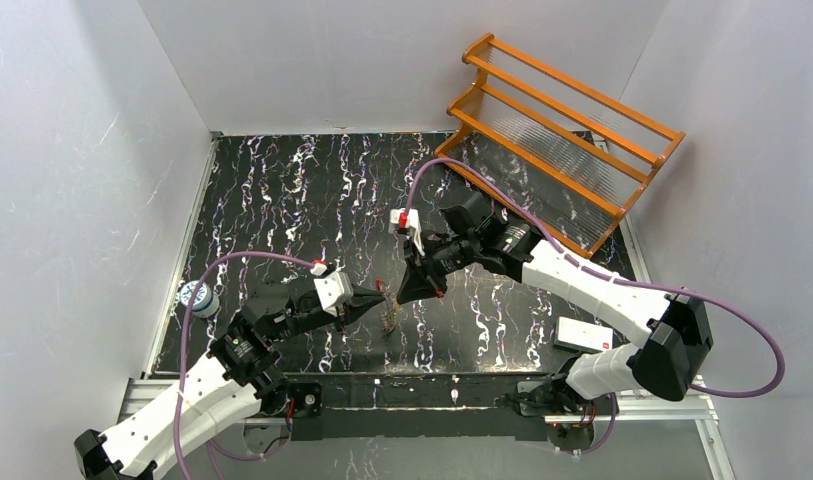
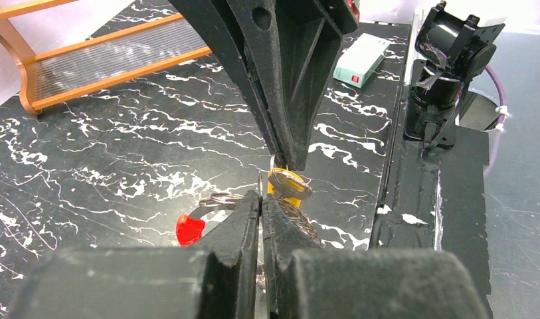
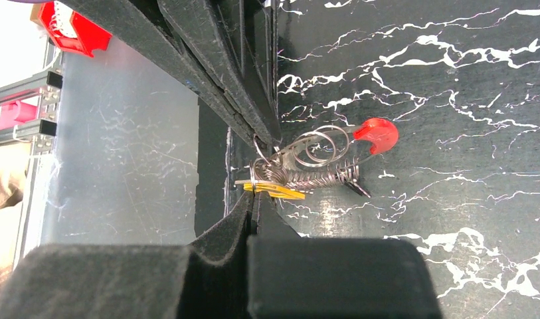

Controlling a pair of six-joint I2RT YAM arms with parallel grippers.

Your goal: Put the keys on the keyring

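Closest to the left wrist lens: left tool point(image 2: 260, 199), jaws drawn almost together, nipping a thin strand of the keyring point(image 2: 220, 198) at the very tips. Keyring reads as whitish wire loops plus a short coiled stretch, with the red section point(image 2: 189, 229) trailing to one side. It is over the black marbled desk point(image 2: 121, 153), front middle, between the two arms; cannot tell how high, or whether the red end touches the surface. Right tool point(image 2: 281, 158) comes down from above, also closed narrow, pinching at the head of the brass key point(image 2: 288, 186). That key hangs just beside the left tool's tips, touching or nearly touching the wire. No sure sighting of the silvery key: something dark shows under the coil in the right wrist view, which may be the key or only shadow. Judgement: step in hand is threading the brass key onto the loop, and it looks about midway, with the key at the wire but not clearly on it. To do it well, the left tool should hold the strand fixed and present the free end. The right tool should travel slowly along the line of the wire, not across it, key hole square to the end. Small corrections only: the tips are crowded, and a sideways push could twist the loop out of the left grip or let the key slip.
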